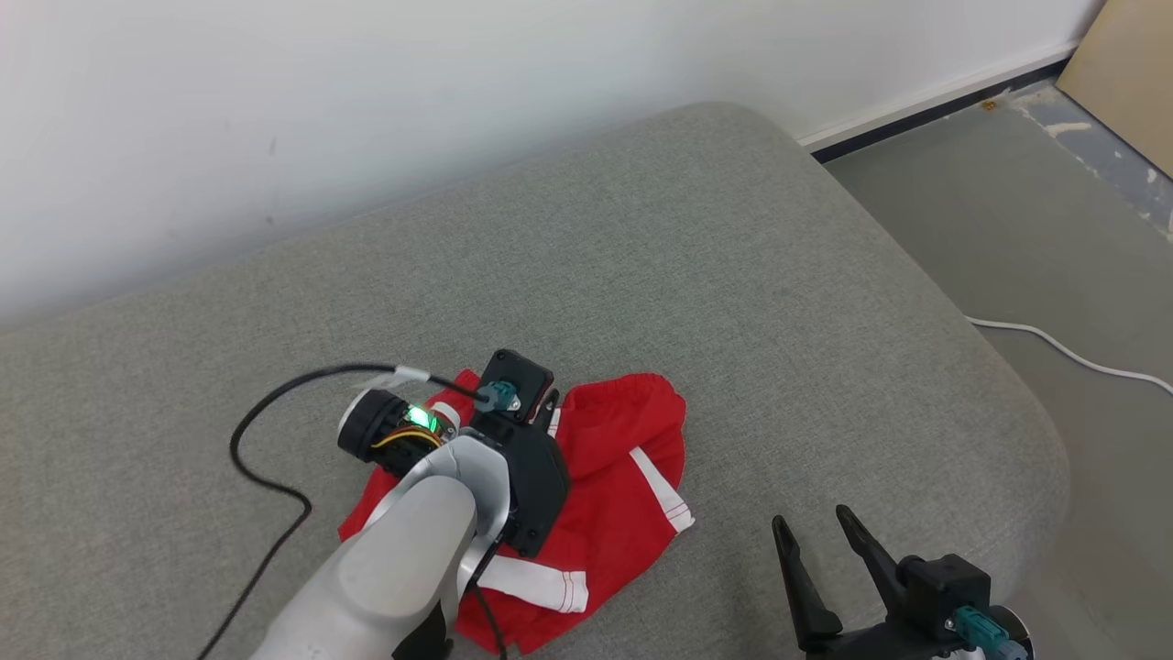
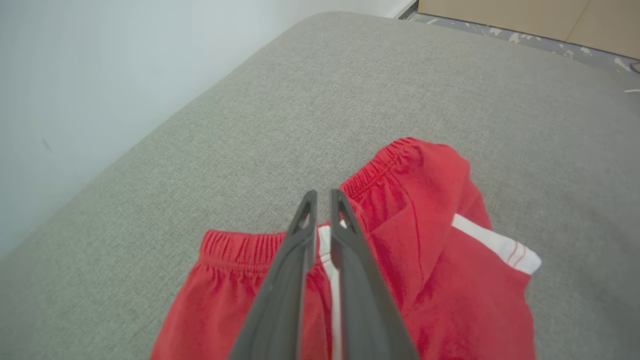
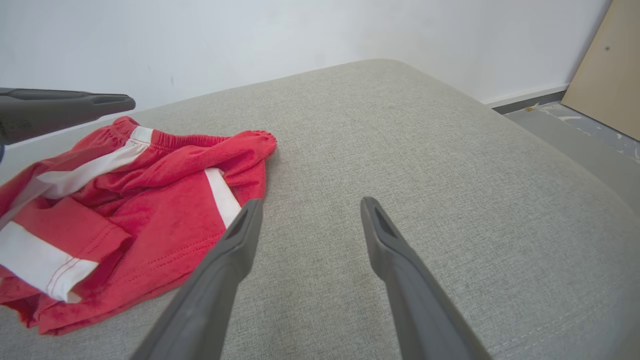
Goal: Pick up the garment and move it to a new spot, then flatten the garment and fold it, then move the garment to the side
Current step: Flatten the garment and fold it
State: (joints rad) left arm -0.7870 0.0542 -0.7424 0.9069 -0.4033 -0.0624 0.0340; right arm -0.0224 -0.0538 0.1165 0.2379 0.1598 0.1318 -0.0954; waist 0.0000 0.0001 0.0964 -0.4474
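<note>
Red garment [image 1: 614,458] (shorts, white side stripes) crumpled on grey cushion [image 1: 733,275], toward its near-left part. Waistband on far edge, leg hems toward robot. Left gripper [image 2: 324,200] right over waistband, at white stripe; jaws almost together, thin gap only. No cloth caught between them. Right gripper [image 1: 811,518] spread wide over bare cushion, well apart to garment's right. Left arm nearer; lift judged its job.

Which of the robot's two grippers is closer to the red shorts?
Left. The left gripper is above the red shorts at the waistband, jaws nearly closed; the right gripper hovers beside them over bare cushion, jaws open.
</note>
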